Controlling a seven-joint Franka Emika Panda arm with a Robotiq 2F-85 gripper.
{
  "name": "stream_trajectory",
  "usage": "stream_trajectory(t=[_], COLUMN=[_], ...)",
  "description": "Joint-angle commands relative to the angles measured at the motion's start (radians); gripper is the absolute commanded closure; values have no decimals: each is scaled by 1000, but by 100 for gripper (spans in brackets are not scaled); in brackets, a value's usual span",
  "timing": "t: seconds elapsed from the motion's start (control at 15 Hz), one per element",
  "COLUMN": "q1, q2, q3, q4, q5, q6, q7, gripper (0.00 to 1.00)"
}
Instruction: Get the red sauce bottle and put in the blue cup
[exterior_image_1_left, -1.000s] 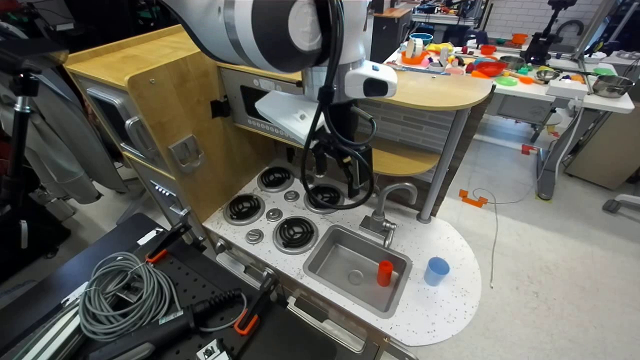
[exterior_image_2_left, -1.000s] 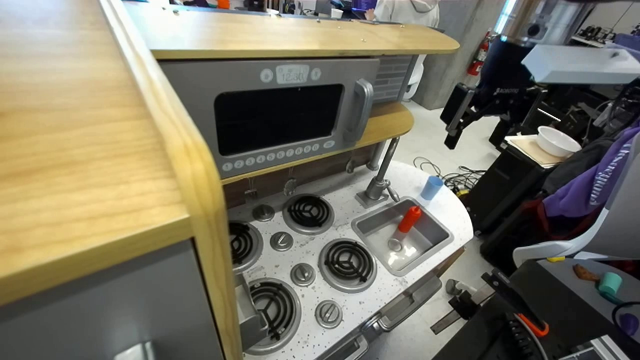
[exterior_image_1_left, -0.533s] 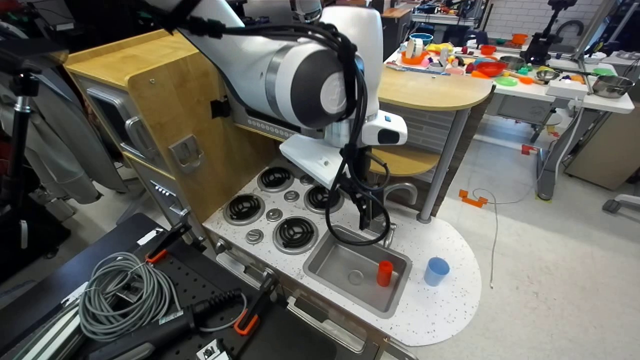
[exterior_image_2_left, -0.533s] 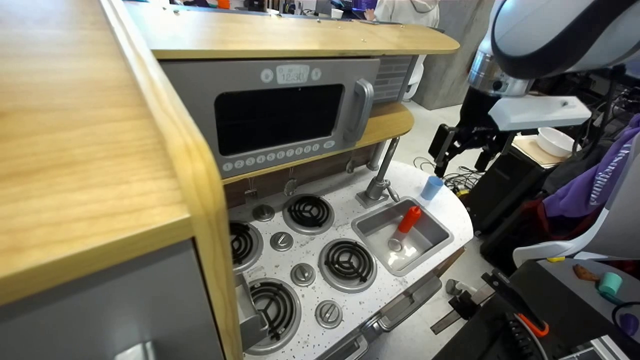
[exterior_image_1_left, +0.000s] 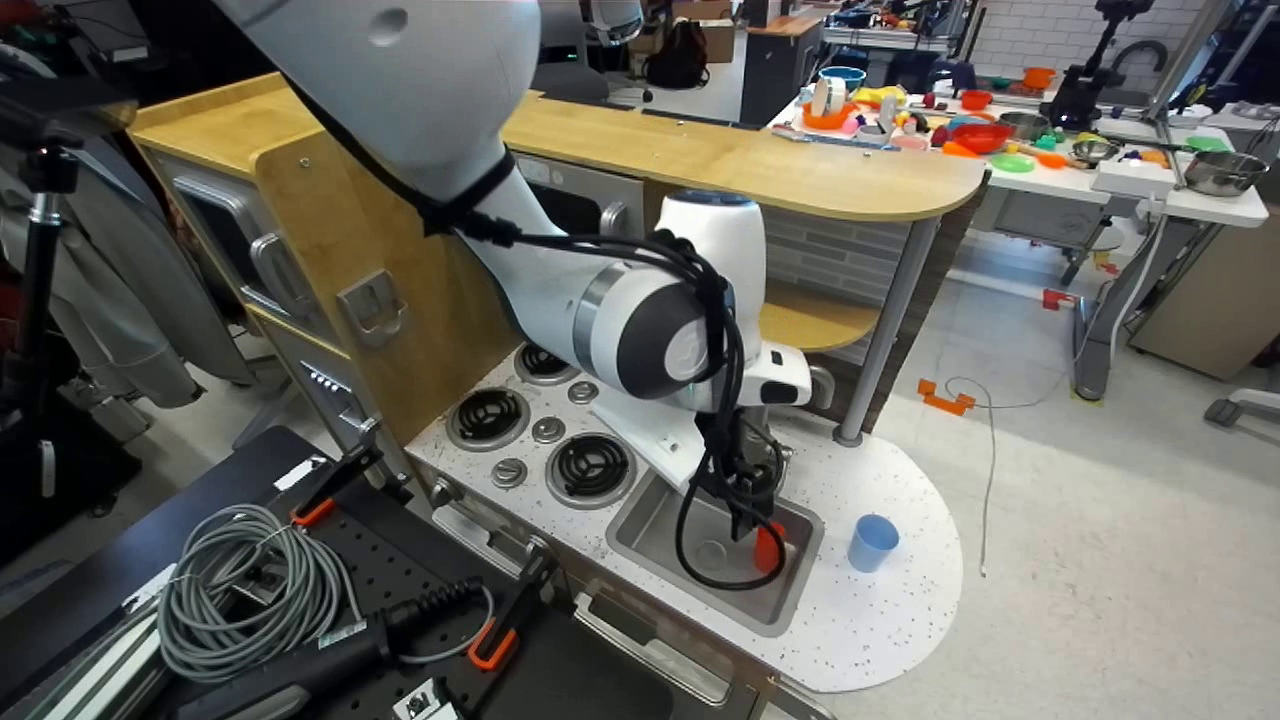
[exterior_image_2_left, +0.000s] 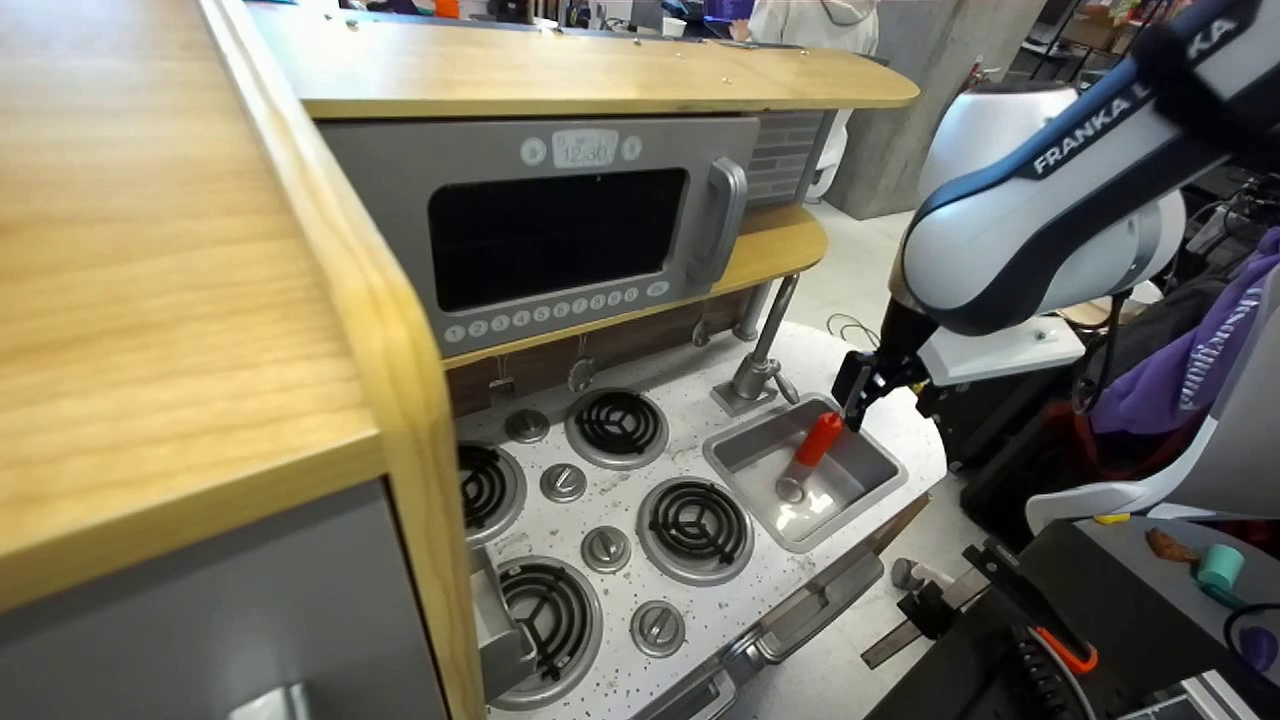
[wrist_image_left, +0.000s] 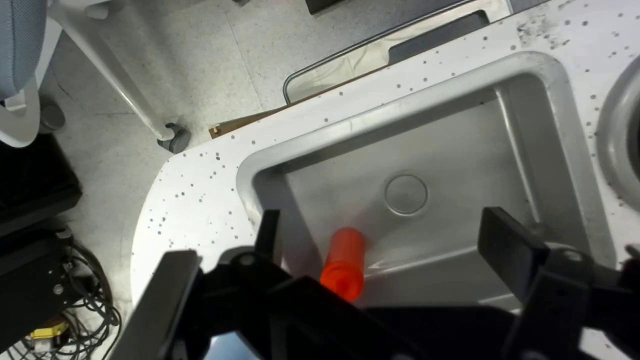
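Note:
The red sauce bottle (exterior_image_1_left: 768, 552) stands upright in the grey sink basin (exterior_image_1_left: 640, 572) and shows in the other views too (exterior_image_2_left: 820, 438) (wrist_image_left: 346, 257). My gripper (wrist_image_left: 385, 237) is open and empty above the sink. In the wrist view the bottle shows between the fingers, nearer the left finger, with its cap partly behind the gripper linkage. In an exterior view the gripper (exterior_image_2_left: 890, 402) is beside and above the bottle's top. The light-blue cup (exterior_image_1_left: 873, 543) stands upright on the counter beside the sink. Only a blue patch of it (wrist_image_left: 231, 348) shows low in the wrist view.
The grey faucet (exterior_image_2_left: 752, 378) rises at the sink's back edge. Stove burners (exterior_image_1_left: 590, 470) and knobs lie on the far side of the sink from the cup. A wooden shelf (exterior_image_1_left: 815, 320) and a grey post (exterior_image_1_left: 885, 340) stand behind the counter.
The arm has moved from above the rear burner and faucet, down and across to over the sink, close to the bottle. The bottle and cup have not moved. The gripper has stayed open.

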Motion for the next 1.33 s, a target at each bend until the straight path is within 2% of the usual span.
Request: stream_trajectory(t=[0.0,0.47,1.0,1.27], q1=[-1,-13,-18,-24], q2=[149,319,420,458], q3=[-29,-43,-42,-36], q4=[115,278,397,454], q5=[-6,-12,-34,-28], q6=[55,72,140,134], q7=[-12,-73,-189,-219], gripper=[0,0,0,0])
